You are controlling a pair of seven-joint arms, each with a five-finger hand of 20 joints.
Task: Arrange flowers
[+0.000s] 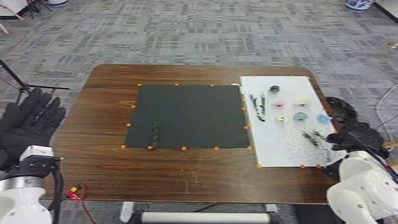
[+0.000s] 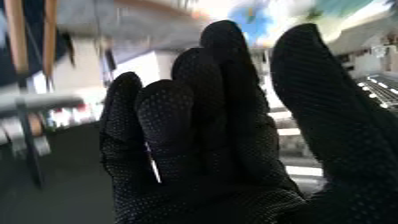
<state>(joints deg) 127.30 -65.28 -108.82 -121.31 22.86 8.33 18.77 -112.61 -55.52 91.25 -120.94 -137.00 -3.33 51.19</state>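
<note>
Reading the tabletop [image 1: 191, 172] as a clock face with twelve at its far edge, a small red-and-yellow piece [image 1: 75, 190] sits near the closest edge, toward seven o'clock. The left hand [image 1: 25, 132], black-gloved, rests wide with straight fingers at nine o'clock, beside the brown wooden edge. The right hand [image 1: 357, 135], also in black fabric, is at three o'clock, close to the right side of a long white board [image 1: 274, 152]; in the right wrist view its fingers stand straight, the thumb set apart, a wide pose holding nothing. Taking the board as its own clock, a patch of tiny white-and-dark specks [image 1: 304, 150] lies toward five, with dark green sprigs [image 1: 314, 136] toward four. On the dark square mat [image 1: 191, 110], one slim green stem [image 1: 155, 135] lies between seven and eight o'clock. Back on the board, a small cream flower [image 1: 282, 119] lies near the centre, a pale teal flower [image 1: 300, 116] beside it and a light blue flower [image 1: 323, 118] at three. Thin dark stems [image 1: 258, 107] lie toward ten. Farther off come a pink flower [image 1: 279, 103] toward eleven, a pale yellow flower [image 1: 301, 100] just past twelve, and, farthest, a round black piece [image 1: 274, 88] between eleven and twelve.
</note>
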